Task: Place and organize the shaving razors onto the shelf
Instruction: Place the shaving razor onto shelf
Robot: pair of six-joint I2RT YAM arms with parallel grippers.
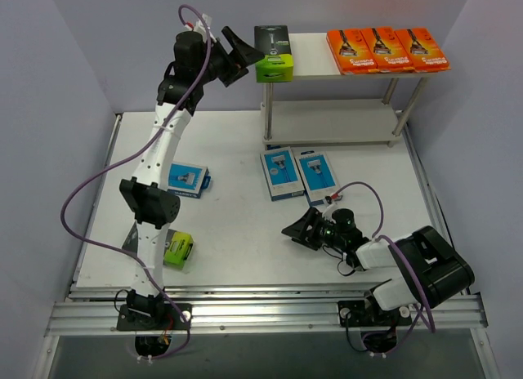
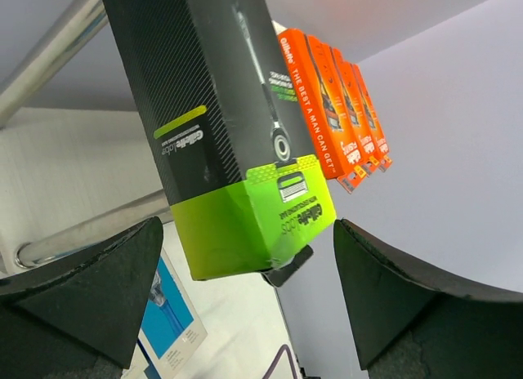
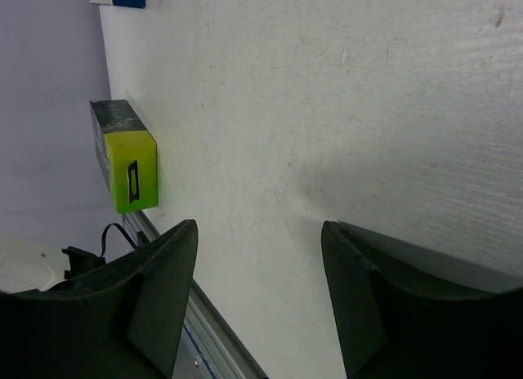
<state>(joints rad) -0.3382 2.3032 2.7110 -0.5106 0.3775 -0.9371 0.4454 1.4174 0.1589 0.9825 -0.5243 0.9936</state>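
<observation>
one black, lime-ended razor pack [image 1: 273, 48] is lying atop the beige two-tier shelf [image 1: 315, 56]; left end effector [image 1: 243, 56] and right end effector [image 1: 299, 226] are gaping, released.

Three orange razor packs [image 1: 387, 50] are marked with white lettering, and the shelf [image 1: 310, 56] is coloured off-white. One black pack [image 2: 204, 93] is patterned with fine diagonal lines and finished with a lime-green end. The same black and lime green are repeated on a second pack [image 1: 177, 249], while the light blue packs [image 1: 280, 174] [image 1: 317, 171] [image 1: 189, 180] are printed with a grey razor picture and set off against the white worktop [image 1: 237, 224].
</observation>
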